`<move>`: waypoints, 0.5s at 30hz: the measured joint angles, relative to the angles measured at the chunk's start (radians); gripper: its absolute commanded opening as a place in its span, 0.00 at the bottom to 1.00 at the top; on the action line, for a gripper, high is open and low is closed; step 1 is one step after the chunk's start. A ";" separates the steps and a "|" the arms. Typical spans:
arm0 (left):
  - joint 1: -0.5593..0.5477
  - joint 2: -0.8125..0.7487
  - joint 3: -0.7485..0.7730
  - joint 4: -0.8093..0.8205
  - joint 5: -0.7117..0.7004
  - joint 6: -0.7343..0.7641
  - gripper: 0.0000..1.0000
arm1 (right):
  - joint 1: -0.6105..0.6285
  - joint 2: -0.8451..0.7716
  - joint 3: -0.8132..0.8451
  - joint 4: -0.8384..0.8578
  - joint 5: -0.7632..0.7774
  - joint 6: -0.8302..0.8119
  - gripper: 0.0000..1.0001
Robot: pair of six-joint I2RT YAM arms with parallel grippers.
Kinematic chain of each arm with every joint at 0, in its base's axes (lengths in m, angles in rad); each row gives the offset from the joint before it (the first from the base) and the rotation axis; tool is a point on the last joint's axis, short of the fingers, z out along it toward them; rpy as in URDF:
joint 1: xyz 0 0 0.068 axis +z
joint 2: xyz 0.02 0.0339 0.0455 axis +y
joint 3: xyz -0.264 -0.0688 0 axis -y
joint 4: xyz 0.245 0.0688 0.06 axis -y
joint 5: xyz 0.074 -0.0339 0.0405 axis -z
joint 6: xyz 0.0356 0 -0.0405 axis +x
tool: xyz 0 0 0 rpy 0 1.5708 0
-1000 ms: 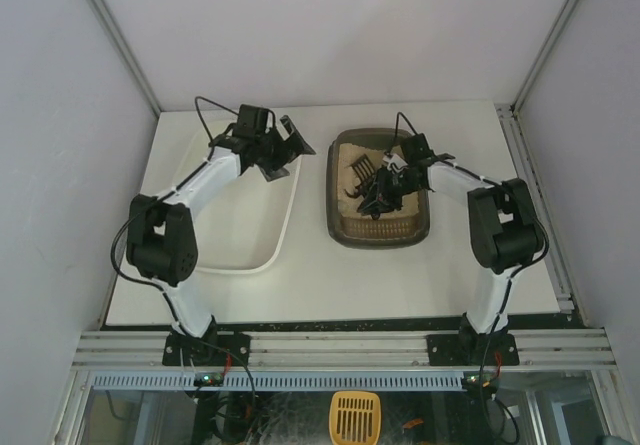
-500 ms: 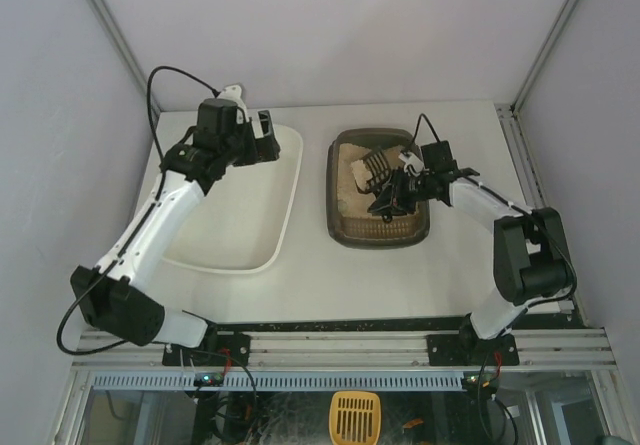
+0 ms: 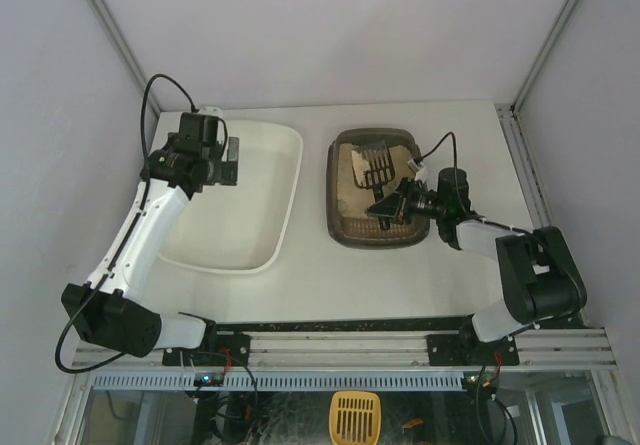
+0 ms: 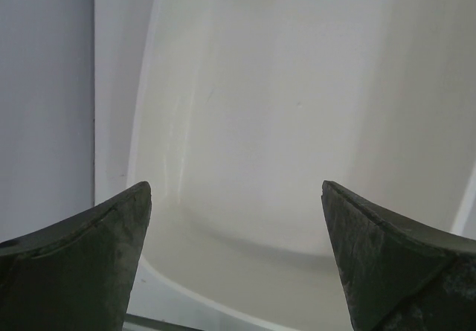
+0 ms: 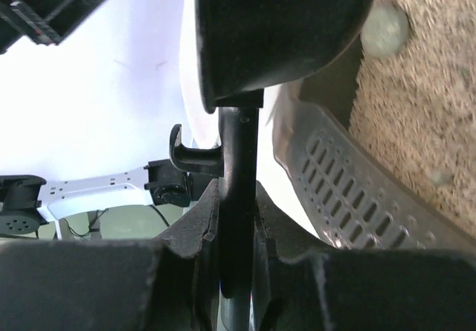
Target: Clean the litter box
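Note:
The litter box (image 3: 343, 227), a dark grey-brown tray of beige litter, sits right of centre on the table. My right gripper (image 3: 393, 205) is over its near right part and shut on the handle of a black slotted scoop (image 3: 375, 169), whose head is held above the litter in the far half. In the right wrist view the jaws clamp the black handle (image 5: 238, 160). Litter (image 5: 431, 100) with a pale clump (image 5: 385, 27) lies to the right, beside the box's slotted wall (image 5: 349, 190). My left gripper (image 3: 226, 161) is open and empty over the white tray; its fingers (image 4: 104, 249) stand wide apart.
The large glossy white tray (image 3: 282, 227) lies left of the litter box; its inside (image 4: 282, 123) shows nothing in it. White enclosure walls stand on three sides. A metal rail (image 3: 520, 155) runs along the table's right edge. A yellow scoop (image 3: 355, 417) lies below the table's front.
My left arm has stretched out and swung left, from the white tray's right side to its far left part. My right arm has risen higher and the scoop head has moved toward the far end of the box.

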 measured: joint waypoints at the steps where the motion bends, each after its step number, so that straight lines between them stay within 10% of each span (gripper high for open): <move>1: 0.008 -0.002 -0.005 -0.008 -0.007 0.003 1.00 | -0.004 0.005 -0.002 0.058 -0.006 0.030 0.00; 15: 0.022 -0.006 -0.007 -0.016 0.005 0.007 0.99 | -0.011 0.208 -0.067 0.675 -0.056 0.362 0.00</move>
